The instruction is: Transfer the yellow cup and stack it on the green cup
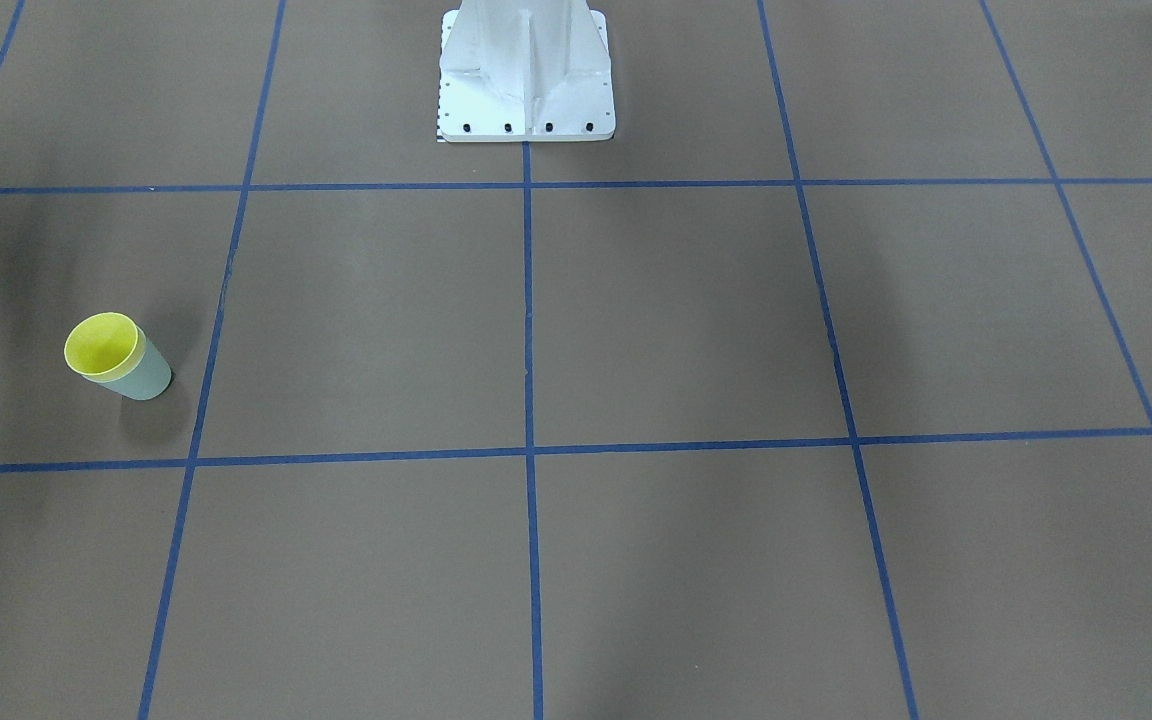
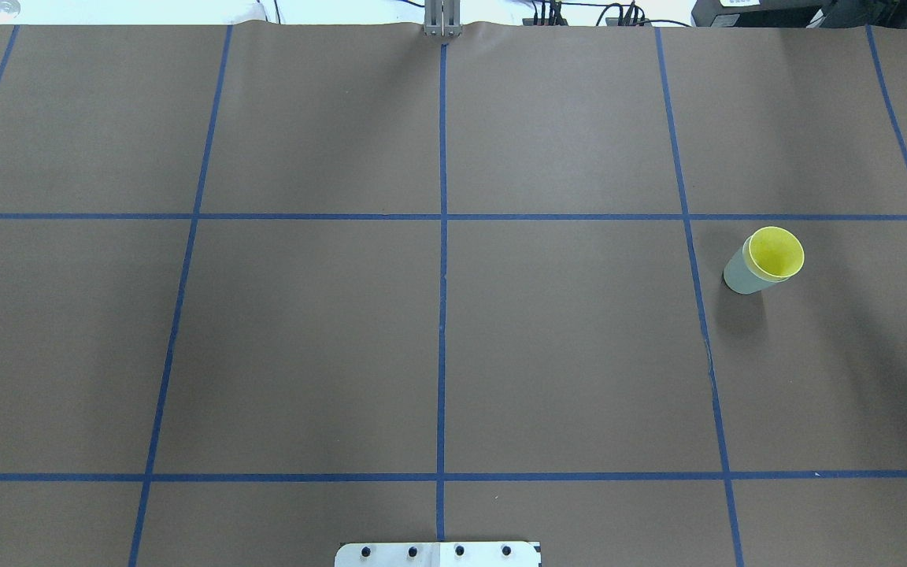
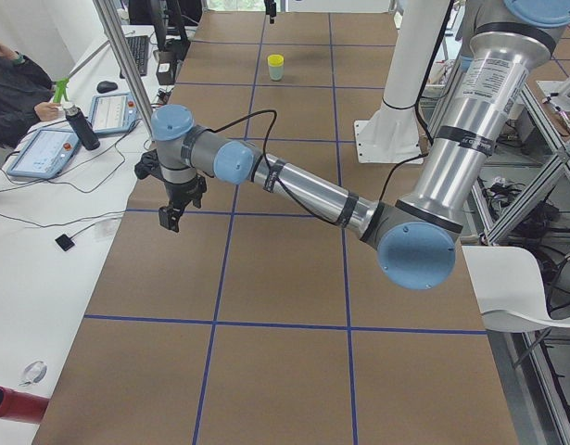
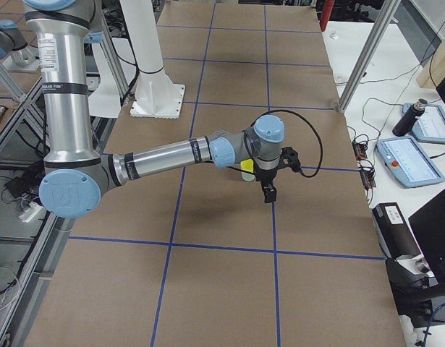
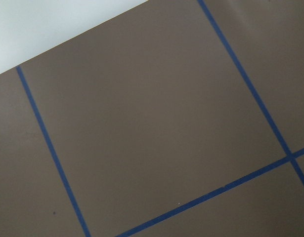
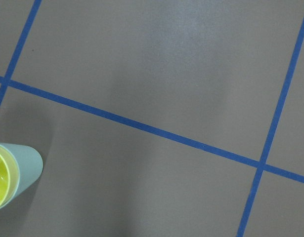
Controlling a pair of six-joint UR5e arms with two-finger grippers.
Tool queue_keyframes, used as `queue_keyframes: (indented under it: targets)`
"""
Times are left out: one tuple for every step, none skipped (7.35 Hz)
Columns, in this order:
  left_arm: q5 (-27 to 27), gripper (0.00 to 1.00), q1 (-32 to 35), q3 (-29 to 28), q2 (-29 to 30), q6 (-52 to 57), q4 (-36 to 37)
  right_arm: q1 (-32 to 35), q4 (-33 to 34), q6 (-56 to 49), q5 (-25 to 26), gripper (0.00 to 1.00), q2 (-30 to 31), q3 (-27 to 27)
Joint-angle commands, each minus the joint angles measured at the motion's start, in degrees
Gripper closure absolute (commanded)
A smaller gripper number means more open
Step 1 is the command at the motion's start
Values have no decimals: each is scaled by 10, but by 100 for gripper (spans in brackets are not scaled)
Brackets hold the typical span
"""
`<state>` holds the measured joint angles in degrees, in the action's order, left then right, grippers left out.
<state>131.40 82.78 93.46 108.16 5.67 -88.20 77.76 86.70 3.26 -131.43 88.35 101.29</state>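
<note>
Since the yellow cup (image 2: 776, 253) already sits nested inside the green cup (image 2: 737, 277), we read both arms as standing clear of a finished stack, not working on it. Our right gripper (image 4: 269, 194) hangs fingers-down over bare counter (image 2: 564, 331), just at 5 o'clock of the stack in the right-side view. Nothing shows between its fingers, yet we cannot tell whether they are spread or pressed together. Our left gripper (image 3: 171, 219) hangs over the opposite end of the counter, well apart from the cups, and its fingers are spread.

Seen from overhead, the stack stands at 3 o'clock from the counter's middle, with only the yellow rim and inside showing above the green wall.

From the right side, the arm's wrist (image 4: 269, 137) covers most of the stack. Our right wrist camera cuts the cups off at its 8 o'clock corner, and the left one sees only counter and blue tape lines (image 5: 48, 148).
</note>
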Motion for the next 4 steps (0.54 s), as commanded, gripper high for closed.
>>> queue_keyframes:
  targets:
    - [3, 0, 18, -11, -53, 20, -74, 22, -1, 5, -6, 1, 19, -10]
    - [3, 0, 28, -7, -78, 20, -98, 32, -4, 5, 5, 1, 13, -10]
    - [-1, 0, 28, -16, -101, 16, -144, 60, -8, 2, 3, 1, 50, -9]
    - [-1, 0, 29, -29, -141, 18, -159, 78, -20, -2, 2, 1, 77, -9]
